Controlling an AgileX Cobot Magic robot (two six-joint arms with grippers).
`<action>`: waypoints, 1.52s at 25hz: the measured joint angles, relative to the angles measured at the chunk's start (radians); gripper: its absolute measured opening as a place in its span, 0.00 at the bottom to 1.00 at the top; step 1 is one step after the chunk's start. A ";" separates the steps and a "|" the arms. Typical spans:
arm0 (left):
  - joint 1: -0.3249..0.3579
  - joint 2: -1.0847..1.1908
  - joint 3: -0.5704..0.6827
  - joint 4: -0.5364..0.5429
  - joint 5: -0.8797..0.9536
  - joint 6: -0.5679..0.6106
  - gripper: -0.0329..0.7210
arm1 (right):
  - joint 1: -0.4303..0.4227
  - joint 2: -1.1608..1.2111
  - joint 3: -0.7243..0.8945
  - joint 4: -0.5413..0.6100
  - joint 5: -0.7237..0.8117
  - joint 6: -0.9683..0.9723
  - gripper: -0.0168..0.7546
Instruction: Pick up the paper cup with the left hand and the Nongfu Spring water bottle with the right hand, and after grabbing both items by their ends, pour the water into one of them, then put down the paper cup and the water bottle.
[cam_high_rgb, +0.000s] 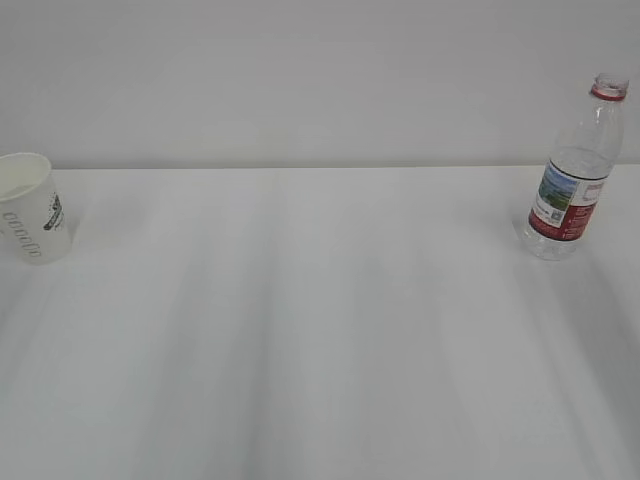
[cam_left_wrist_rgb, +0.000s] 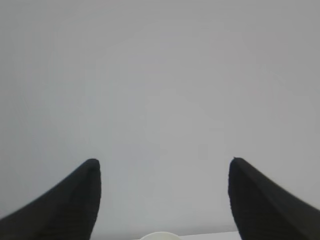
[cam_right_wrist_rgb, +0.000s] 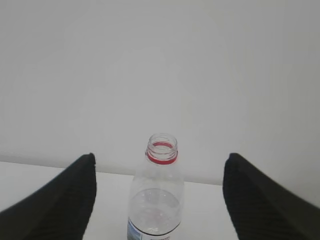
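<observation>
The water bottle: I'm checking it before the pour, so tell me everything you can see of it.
The water bottle is clear, thin-looking plastic with a red neck ring and a red-and-white label bearing a small landscape picture. It has no cap; its mouth is open. It stands upright on the white table, far right near the back edge, well apart from the paper cup. The water level cannot be made out. Nothing grips it: in the right wrist view it sits ahead, between the open fingers of the right end effector.

Wide-spread tool (cam_left_wrist_rgb: 162, 200) above paper cup (cam_left_wrist_rgb: 160, 236) rim
</observation>
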 joint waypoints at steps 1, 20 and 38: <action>0.000 -0.032 0.000 -0.002 0.033 -0.007 0.81 | 0.000 -0.022 0.000 -0.008 0.019 0.000 0.79; 0.000 -0.348 -0.008 -0.004 0.445 -0.114 0.81 | 0.000 -0.382 0.000 -0.023 0.400 0.007 0.79; 0.000 -0.544 -0.213 -0.032 1.058 -0.117 0.80 | 0.000 -0.568 0.000 0.001 0.687 0.007 0.79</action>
